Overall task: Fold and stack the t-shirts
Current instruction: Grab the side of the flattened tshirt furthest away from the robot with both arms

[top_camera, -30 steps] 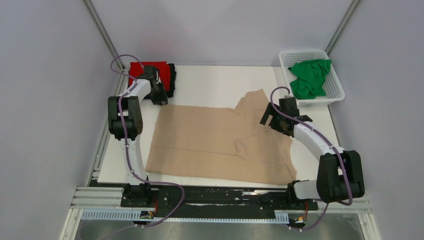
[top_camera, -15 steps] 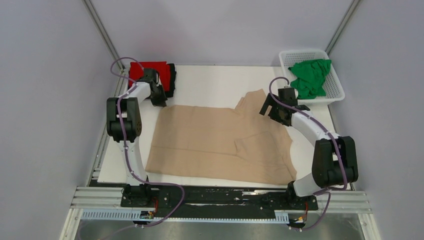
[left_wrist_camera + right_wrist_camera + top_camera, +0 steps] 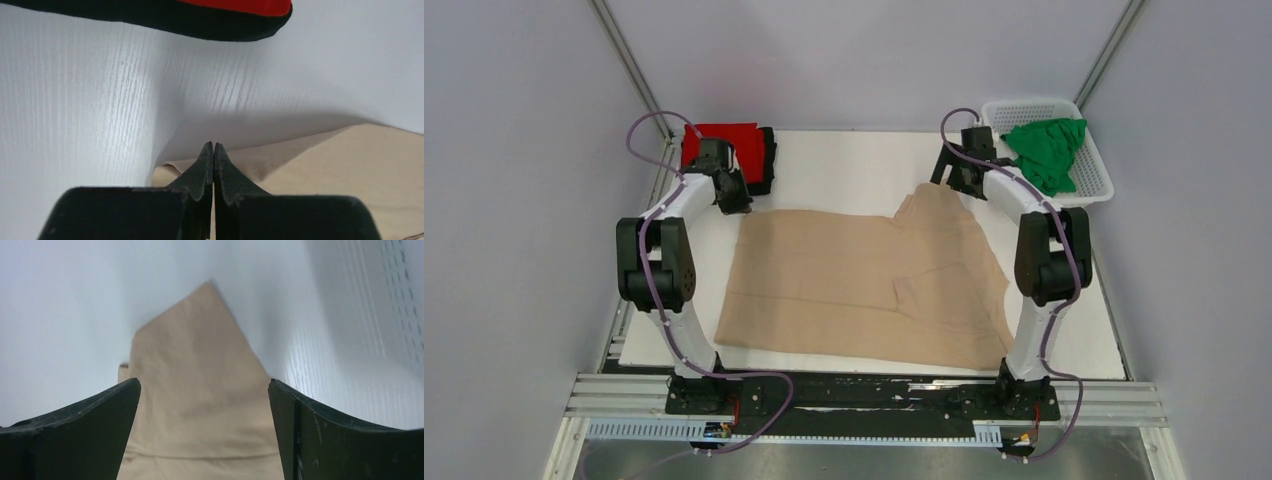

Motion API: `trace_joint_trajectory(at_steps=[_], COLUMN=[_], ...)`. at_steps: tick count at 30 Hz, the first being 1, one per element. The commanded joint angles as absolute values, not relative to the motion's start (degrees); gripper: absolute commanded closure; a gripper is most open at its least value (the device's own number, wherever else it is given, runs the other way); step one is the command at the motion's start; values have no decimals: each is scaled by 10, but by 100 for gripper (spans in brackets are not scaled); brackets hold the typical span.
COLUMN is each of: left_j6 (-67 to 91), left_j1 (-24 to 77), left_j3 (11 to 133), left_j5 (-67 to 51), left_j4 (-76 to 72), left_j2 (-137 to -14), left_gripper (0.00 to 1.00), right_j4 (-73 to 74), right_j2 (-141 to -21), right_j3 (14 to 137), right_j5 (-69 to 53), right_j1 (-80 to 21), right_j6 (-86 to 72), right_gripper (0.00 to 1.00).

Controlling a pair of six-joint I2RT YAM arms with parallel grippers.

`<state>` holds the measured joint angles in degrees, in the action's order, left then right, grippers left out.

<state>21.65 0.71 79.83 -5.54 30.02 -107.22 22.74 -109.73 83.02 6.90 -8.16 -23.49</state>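
The beige-tan t-shirt [image 3: 864, 280] lies spread flat across the white table, one sleeve pointing to the far right. At its far-left corner my left gripper [image 3: 736, 203] has its jaws shut on the cloth, and in the left wrist view the beige hem [image 3: 280, 157] rises slightly around the closed left gripper [image 3: 214, 145]. My right gripper [image 3: 954, 180] hovers open over the sleeve tip, with beige cloth [image 3: 200, 390] lying between and below the spread jaws of the right gripper [image 3: 204, 382]. The folded red t-shirt [image 3: 724, 140] rests on the black t-shirt [image 3: 767, 160] at the far left.
A white lattice basket [image 3: 1024, 105] at the far right corner holds the crumpled green t-shirt [image 3: 1044, 155]. The red-and-black stack [image 3: 215, 27] sits just beyond my left gripper. Grey walls close in on both sides.
My left gripper closed at the shirt's far-left corner. The right arm swung from the shirt's right side out to the far sleeve tip, staying open.
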Motion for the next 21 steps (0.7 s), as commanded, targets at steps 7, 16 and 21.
trace_joint_trajectory(at_steps=[7,16,21], left_j6=[217,225,228], left_j1=[13,17,17], left_j3=[752,737,733], left_j5=[-85,-91,-91], left_j4=[279,271,271], left_j2=[-1024,-1006,-996], left_gripper=[100,100,100], right_j4=[235,267,279], right_j2=[-1297,-1378,-1358], right_j3=[1082,1149,1099], right_j5=[57,58,80], right_j1=[-79,-90,-100], right_j6=[-158,-113,-105], right_gripper=[12,31,41])
